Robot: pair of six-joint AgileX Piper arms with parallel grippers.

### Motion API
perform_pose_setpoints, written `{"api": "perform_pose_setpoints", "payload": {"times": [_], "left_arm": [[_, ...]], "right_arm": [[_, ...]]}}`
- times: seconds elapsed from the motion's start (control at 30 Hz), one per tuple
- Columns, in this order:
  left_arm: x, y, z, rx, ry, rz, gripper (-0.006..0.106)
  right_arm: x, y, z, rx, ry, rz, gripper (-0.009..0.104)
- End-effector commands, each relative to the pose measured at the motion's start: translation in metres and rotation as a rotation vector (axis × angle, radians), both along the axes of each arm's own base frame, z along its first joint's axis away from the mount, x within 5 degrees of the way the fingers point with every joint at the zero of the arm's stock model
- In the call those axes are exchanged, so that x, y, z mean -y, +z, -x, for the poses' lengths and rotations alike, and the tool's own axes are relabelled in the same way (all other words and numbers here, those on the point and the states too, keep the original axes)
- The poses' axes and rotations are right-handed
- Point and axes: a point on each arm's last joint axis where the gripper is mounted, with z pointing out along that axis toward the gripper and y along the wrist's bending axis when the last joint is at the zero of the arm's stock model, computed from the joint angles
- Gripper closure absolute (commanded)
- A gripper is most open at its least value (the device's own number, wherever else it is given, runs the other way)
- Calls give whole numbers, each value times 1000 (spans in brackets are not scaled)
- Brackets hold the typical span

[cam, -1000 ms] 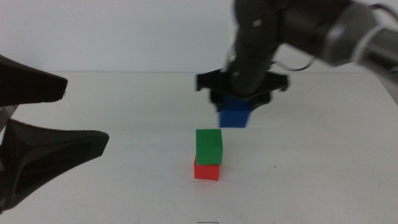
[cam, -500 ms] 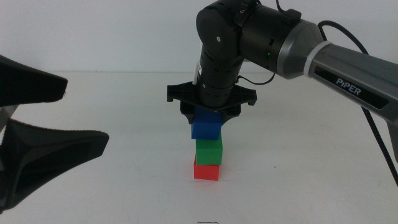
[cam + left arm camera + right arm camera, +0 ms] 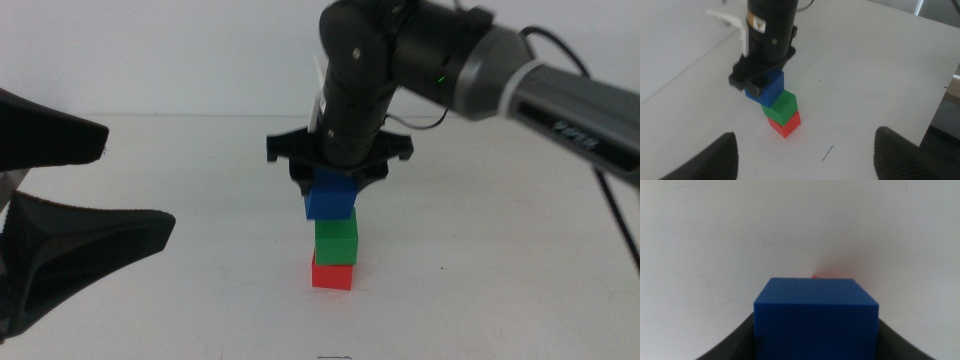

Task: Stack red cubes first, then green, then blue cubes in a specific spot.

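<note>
Matte blue cube (image 3: 815,315), grainy faces

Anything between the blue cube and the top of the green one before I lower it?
Nothing visible. The right gripper holds the blue cube just over the green cube, which sits on the red cube. The left gripper waits aside.

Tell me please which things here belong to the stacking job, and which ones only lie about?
Part of the job:
- small matte red cube, bottom of the stack
- small matte green cube, on the red one
- small dark-blue cube, held over the green one
- right gripper, shut on the blue cube

Not in use:
- left gripper, open, waiting aside
- white table, nothing else on it
</note>
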Motion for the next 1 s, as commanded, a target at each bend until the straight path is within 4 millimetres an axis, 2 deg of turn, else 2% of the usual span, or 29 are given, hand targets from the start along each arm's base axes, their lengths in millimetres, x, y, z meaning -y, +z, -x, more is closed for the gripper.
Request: {"api": "perform_pose_setpoints", "payload": {"times": [0.0, 0.1, 0.23, 0.4, 0.57, 0.97], "left_arm": [[2, 13, 0, 53, 12, 79, 8], [2, 13, 0, 53, 12, 79, 8], [2, 13, 0, 54, 13, 79, 8], [2, 13, 0, 54, 13, 79, 8], [2, 13, 0, 54, 13, 78, 8], [2, 13, 0, 54, 13, 78, 8]], "right_arm": [[19, 58, 20, 80, 10, -38, 96], [19, 75, 33, 127, 31, -46, 96], [21, 83, 46, 154, 13, -41, 96], [25, 68, 52, 121, -11, 10, 96], [27, 66, 47, 157, -33, 50, 96], [11, 28, 32, 91, -86, 85, 96]]}}
